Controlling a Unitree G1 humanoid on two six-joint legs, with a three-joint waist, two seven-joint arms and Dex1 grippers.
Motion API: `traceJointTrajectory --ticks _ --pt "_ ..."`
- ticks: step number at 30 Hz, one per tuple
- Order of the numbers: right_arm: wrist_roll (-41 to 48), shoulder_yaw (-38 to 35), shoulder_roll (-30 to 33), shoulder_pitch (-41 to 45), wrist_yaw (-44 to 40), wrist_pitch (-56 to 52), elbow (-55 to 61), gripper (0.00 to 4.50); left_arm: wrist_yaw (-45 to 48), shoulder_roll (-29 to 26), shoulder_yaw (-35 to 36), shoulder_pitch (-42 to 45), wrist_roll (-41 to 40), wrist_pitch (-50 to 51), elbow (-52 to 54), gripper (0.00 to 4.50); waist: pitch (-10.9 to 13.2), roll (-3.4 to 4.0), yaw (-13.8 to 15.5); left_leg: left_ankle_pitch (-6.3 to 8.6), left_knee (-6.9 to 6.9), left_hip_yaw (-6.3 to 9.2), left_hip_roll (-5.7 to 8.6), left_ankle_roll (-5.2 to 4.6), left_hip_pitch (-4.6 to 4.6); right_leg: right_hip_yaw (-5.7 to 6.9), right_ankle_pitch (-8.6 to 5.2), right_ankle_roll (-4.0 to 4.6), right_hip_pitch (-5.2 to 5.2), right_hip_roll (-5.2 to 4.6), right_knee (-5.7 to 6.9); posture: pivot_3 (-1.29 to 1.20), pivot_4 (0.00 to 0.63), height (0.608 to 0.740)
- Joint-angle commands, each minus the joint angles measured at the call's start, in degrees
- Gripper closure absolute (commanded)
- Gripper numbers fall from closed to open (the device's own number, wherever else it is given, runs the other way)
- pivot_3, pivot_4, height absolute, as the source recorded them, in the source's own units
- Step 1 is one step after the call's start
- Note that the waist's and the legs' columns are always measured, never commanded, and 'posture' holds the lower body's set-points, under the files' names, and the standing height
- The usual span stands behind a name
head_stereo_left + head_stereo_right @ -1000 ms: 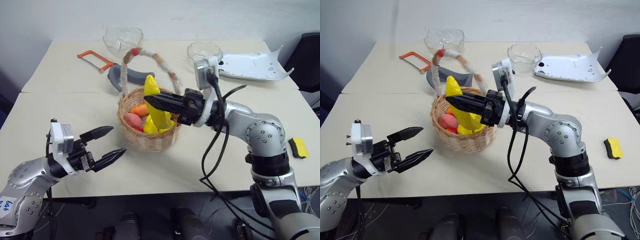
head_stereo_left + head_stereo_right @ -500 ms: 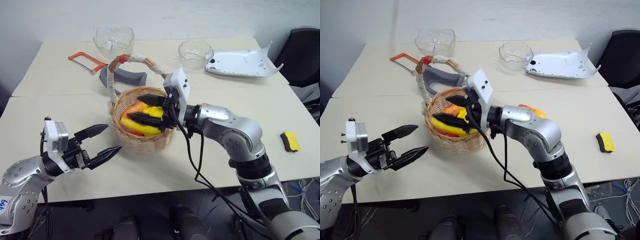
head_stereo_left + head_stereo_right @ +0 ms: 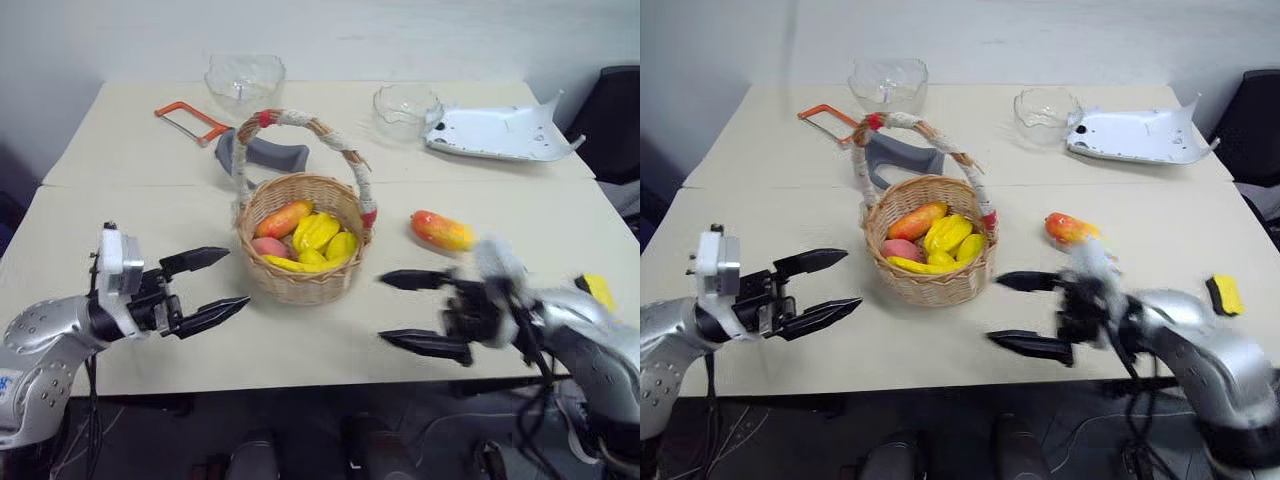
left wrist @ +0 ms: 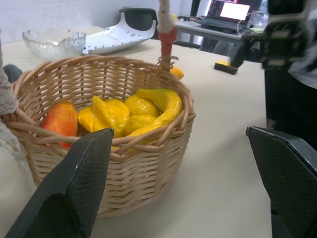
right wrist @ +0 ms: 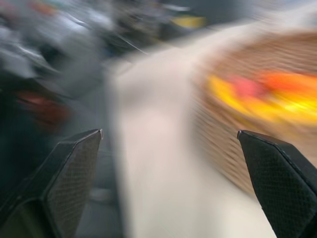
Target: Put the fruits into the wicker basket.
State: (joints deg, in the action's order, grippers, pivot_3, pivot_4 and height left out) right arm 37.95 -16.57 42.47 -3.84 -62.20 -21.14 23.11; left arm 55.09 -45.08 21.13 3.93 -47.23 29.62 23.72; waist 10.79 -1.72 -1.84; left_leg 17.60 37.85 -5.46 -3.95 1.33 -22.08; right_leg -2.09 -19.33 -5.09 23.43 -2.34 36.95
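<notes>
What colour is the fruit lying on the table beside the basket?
Red-orange and yellow oval mango, best in the left eye view.

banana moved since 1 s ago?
Yes. The banana now lies inside the wicker basket; before, the right gripper held it upright above the basket.

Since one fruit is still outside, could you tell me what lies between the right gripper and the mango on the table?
Only bare table: in the left eye view, nothing lies between the right gripper and the mango.

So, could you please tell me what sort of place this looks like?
Probably an office or lab workroom: pale pushed-together tables, a dark office chair, and an open laptop on a desk in the left wrist view.
</notes>
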Motion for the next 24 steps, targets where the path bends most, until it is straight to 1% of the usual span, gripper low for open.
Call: traceJointTrajectory --ticks 1,3,5,7,9,11,12,14,15,17,19,22,24 --pt "-11.1 -12.0 -2.6 -9.9 -0.6 21.6 -9.6 0.04 -0.2 -0.2 -1.3 3.5 -2.0 1.4 0.7 0.0 0.0 0.04 0.2 -0.03 0.0 -0.11 0.11 -0.08 0.02 -0.01 0.06 -0.12 0.02 -0.03 0.0 0.0 0.15 0.74" --pt "-15.7 -15.2 -3.6 -15.7 -0.9 30.8 -15.6 0.04 -0.7 0.1 -2.1 5.1 -2.4 2.3 0.5 0.0 0.0 0.04 0.3 -0.05 0.02 -0.13 0.16 -0.13 0.08 -0.04 0.11 -0.2 -0.09 -0.07 -0.03 0.0 0.15 0.74" --pt "-17.7 -16.6 -4.5 -18.2 0.6 35.4 -19.2 0.04 -0.9 0.3 -2.6 5.8 -2.5 2.8 0.3 0.0 0.0 0.04 0.2 -0.05 0.03 -0.16 0.18 -0.14 0.14 -0.11 0.11 -0.2 -0.13 -0.08 -0.03 0.0 0.15 0.74" --pt "-17.7 -17.4 -5.7 -18.2 4.4 34.7 -19.4 0.04 -0.7 0.5 -2.8 5.9 -2.1 2.9 0.1 0.0 0.0 0.04 -0.4 -0.05 0.02 -0.22 0.14 -0.13 0.25 -0.22 0.11 -0.2 -0.17 -0.05 0.02 0.0 0.15 0.74" --pt "-17.6 -17.0 -6.0 -17.2 7.1 33.2 -18.5 0.04 -0.5 0.5 -3.0 6.0 -1.8 2.7 -0.2 0.0 0.0 0.04 -1.2 -0.04 -0.19 -0.45 0.1 -0.07 0.78 -0.52 0.11 -0.2 -0.49 -0.09 0.08 0.0 0.15 0.74" --pt "-18.5 -13.9 -4.0 -13.1 11.4 25.4 -14.9 0.04 -0.6 0.9 -2.9 6.6 -2.5 2.9 -0.4 0.0 0.0 0.04 -1.7 -0.05 -0.56 -0.55 0.1 0.02 1.22 -0.71 0.08 -0.15 -0.99 -0.11 -0.05 0.0 0.15 0.74" --pt "-18.9 -12.9 -3.3 -11.7 12.8 22.7 -13.7 0.04 -0.6 1.0 -2.8 6.9 -2.9 3.2 -0.4 0.0 0.0 0.05 -1.9 -0.05 -0.63 -0.6 0.1 0.04 1.55 -0.84 0.08 -0.15 -1.0 -0.13 -0.03 0.0 0.15 0.74" --pt "-19.5 -8.8 -0.2 -4.5 15.1 14.6 -12.2 0.04 -0.7 1.1 -2.9 7.3 -3.5 3.9 0.1 0.0 0.0 0.07 -2.0 -0.05 -0.71 -0.63 0.12 0.11 1.72 -1.07 0.08 -0.14 -1.0 -0.1 0.02 0.0 0.15 0.74" --pt "-19.9 -6.8 0.9 -0.5 15.9 12.3 -12.3 0.04 -1.0 1.3 -3.0 7.5 -3.5 3.8 0.2 0.0 0.0 0.08 -2.1 -0.05 -0.7 -0.63 0.09 0.16 1.77 -1.11 0.08 -0.13 -0.99 -0.07 0.03 0.0 0.15 0.74" --pt "-20.0 -1.9 1.9 10.5 17.0 6.7 -15.3 0.04 -1.8 1.9 -3.1 7.7 -3.0 3.5 0.6 0.0 0.0 0.09 -2.3 -0.11 -0.7 -0.63 0.11 0.29 1.75 -1.17 0.08 -0.13 -0.92 -0.05 0.04 0.0 0.15 0.74" --pt "-21.5 2.6 2.0 18.9 16.5 4.4 -20.0 0.04 -2.4 2.5 -3.4 7.6 -2.5 3.2 1.0 0.0 0.0 0.09 -2.0 -0.2 -0.69 -0.62 0.11 0.45 1.71 -1.18 0.08 -0.13 -0.88 -0.02 0.03 0.0 0.15 0.74" --pt "-26.0 9.5 0.2 30.2 16.6 3.4 -31.1 0.04 -3.2 3.3 -4.0 7.1 -1.1 2.2 1.6 0.0 0.0 0.09 -1.4 -0.2 -0.72 -0.6 0.05 0.46 1.63 -1.2 0.07 -0.13 -0.83 0.04 -0.1 0.0 0.15 0.74" --pt "-29.8 13.7 -1.4 37.0 16.6 6.6 -40.4 0.04 -3.7 3.8 -4.4 7.1 -0.8 1.9 1.9 0.0 0.0 0.08 -1.3 -0.18 -0.63 -0.62 0.06 0.43 1.54 -1.23 0.07 -0.13 -0.78 0.04 -0.13 0.0 0.15 0.74"
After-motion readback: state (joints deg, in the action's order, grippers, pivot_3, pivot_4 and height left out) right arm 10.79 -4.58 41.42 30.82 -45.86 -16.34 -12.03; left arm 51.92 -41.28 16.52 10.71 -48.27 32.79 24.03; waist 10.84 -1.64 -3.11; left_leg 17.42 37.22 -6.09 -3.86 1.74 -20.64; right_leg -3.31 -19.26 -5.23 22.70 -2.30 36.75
